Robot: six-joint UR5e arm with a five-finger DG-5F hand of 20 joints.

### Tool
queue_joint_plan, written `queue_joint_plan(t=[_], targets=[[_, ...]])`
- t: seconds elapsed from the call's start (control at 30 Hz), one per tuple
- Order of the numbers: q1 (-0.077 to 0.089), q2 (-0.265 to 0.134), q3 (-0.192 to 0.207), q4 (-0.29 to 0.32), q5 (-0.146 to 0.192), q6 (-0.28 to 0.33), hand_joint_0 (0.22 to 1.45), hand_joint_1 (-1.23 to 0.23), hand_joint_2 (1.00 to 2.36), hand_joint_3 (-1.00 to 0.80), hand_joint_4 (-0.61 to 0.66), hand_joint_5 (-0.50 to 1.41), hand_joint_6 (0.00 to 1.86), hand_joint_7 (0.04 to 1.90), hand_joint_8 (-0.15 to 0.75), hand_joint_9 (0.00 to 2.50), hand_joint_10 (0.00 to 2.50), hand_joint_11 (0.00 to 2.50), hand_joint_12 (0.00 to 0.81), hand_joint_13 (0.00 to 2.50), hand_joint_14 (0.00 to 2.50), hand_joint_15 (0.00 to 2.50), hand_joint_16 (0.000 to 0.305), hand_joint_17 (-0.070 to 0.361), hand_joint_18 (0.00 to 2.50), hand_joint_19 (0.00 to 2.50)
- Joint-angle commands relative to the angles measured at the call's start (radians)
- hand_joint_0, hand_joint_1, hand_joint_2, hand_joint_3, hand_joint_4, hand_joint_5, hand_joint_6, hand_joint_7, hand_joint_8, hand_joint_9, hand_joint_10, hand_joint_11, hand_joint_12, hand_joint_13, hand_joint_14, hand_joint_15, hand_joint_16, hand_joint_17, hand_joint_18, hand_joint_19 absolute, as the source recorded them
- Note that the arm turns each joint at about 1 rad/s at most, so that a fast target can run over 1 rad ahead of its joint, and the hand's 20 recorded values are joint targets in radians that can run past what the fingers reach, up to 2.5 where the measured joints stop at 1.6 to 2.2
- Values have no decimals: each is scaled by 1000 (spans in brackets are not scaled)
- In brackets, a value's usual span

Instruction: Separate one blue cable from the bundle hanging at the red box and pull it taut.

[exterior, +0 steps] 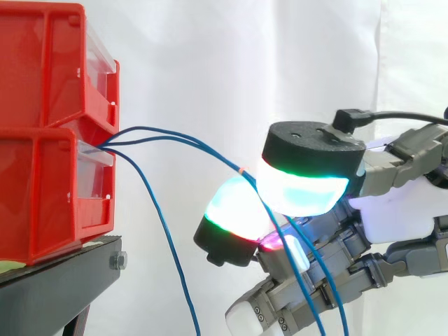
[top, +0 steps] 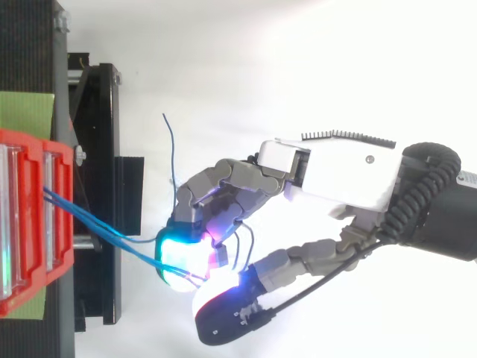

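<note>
My robot hand [exterior: 392,210] clamped its glowing pads [exterior: 301,185] on two thin blue cables [exterior: 222,158] arcing from the red plastic boxes [exterior: 42,140] ahead; dropping one, then drawing back, looked next.

Thin blue cables [exterior: 166,231] are running off the side view's bottom edge, lower ends cut away. Their upper ends are vanishing into the gap between the stacked red plastic bins [exterior: 42,175], themselves cropped at left. Glare is washing out the cables' contact with the glowing pads [exterior: 301,185] of the grey-and-white robot hand [top: 335,175].
</note>
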Motion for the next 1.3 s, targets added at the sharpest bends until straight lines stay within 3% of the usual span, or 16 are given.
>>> queue_joint_plan(t=[0.0, 0.2, 0.47, 0.53, 0.77, 0.93, 0.97, 1.07, 1.27], targets=[[0, 0, 0, -1, 0, 0, 690, -896, 1000, -500, 46, -171, 928, 1060, 266, 1024, 26, 1086, 351, 584, 14, 358, 47, 105, 520, 436], [0, 0, 0, 0, 0, 0, 596, -733, 1000, -500, 60, -136, 902, 1083, 280, 1127, 27, 1106, 347, 635, 16, 400, 46, 104, 547, 476], [0, 0, 0, -1, 0, 0, 586, -530, 1005, -437, 0, -112, 866, 1068, 274, 1185, 28, 958, 354, 643, 16, 411, 47, 107, 524, 541], [0, 0, 0, -1, 0, 0, 586, -524, 1007, -424, 8, -111, 862, 1071, 279, 1183, 30, 946, 355, 642, 16, 407, 47, 107, 520, 541], [0, 0, 0, -1, 0, 0, 600, -771, 1021, -216, 39, -163, 890, 1094, 283, 1082, 27, 1072, 366, 613, 17, 412, 48, 109, 520, 512], [0, 0, 0, -1, 0, 0, 671, -843, 1019, -270, -3, -190, 919, 1074, 273, 1034, 26, 1087, 363, 588, 16, 401, 48, 109, 521, 478], [0, 0, 0, -1, 0, 0, 691, -845, 1011, -373, 24, -187, 918, 1052, 274, 1036, 27, 1098, 363, 588, 15, 397, 48, 109, 521, 476], [0, 0, 0, -1, 0, 0, 630, -784, 1000, -500, 70, -143, 888, 1147, 272, 1099, 28, 1036, 356, 608, 17, 396, 48, 107, 526, 498], [0, 0, 0, -1, 0, 0, 577, -556, 1000, -500, -24, -78, 826, 1135, 263, 1228, 27, 865, 341, 652, 15, 379, 46, 103, 554, 522]])
